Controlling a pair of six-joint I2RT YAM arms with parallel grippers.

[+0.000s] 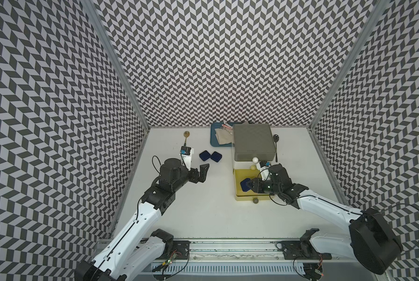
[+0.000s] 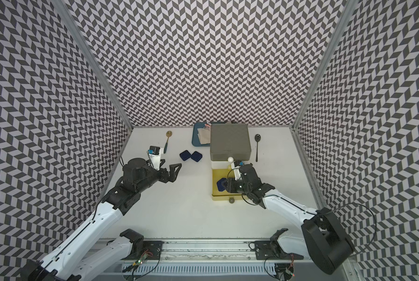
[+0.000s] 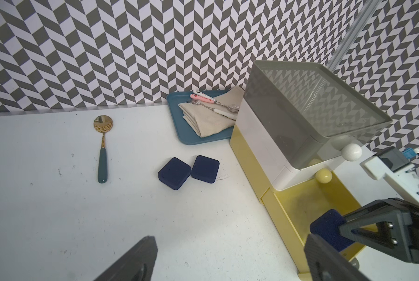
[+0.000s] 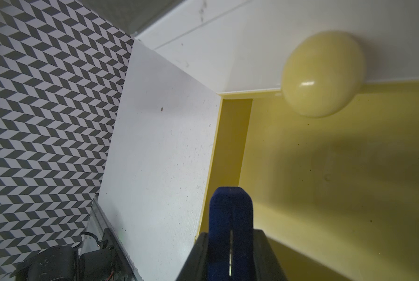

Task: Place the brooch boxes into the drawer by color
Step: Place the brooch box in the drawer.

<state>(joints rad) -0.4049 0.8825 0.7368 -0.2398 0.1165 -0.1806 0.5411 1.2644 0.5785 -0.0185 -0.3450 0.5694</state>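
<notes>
Brooch box one [image 1: 204, 155], navy, flat on the white table [image 1: 203, 214] in both top views, corner to corner with brooch box two [image 1: 216, 157], between the left gripper [image 2: 172, 164] and the drawer chest [image 1: 253, 141]. Left jaws spread wide above the table, holding nothing. Yellow drawer [image 1: 239, 174] pulled out at the bottom of the chest. Brooch box three [image 1: 245, 185] over its floor, clamped in the right gripper [image 1: 251, 186] and partly covered by it. Blue tray [image 1: 213, 142] partly hidden behind the chest. Gold spoon [image 1: 186, 136] and black spoon [image 1: 276, 139] out to either side.

From the left wrist: only the ends of the left fingers [image 3: 133, 260] in frame, cut off at the edge. Boxes one and two in plain sight. Box three half behind the right gripper. Grey and white tiers shut, contents hidden.

From the right wrist: box three edge-on, seam showing, pinched between black fingers [image 4: 197, 258] cut off by the frame. Touching the drawer floor or not: cannot tell. Yellow knob [image 4: 323, 75] close and blurred.
</notes>
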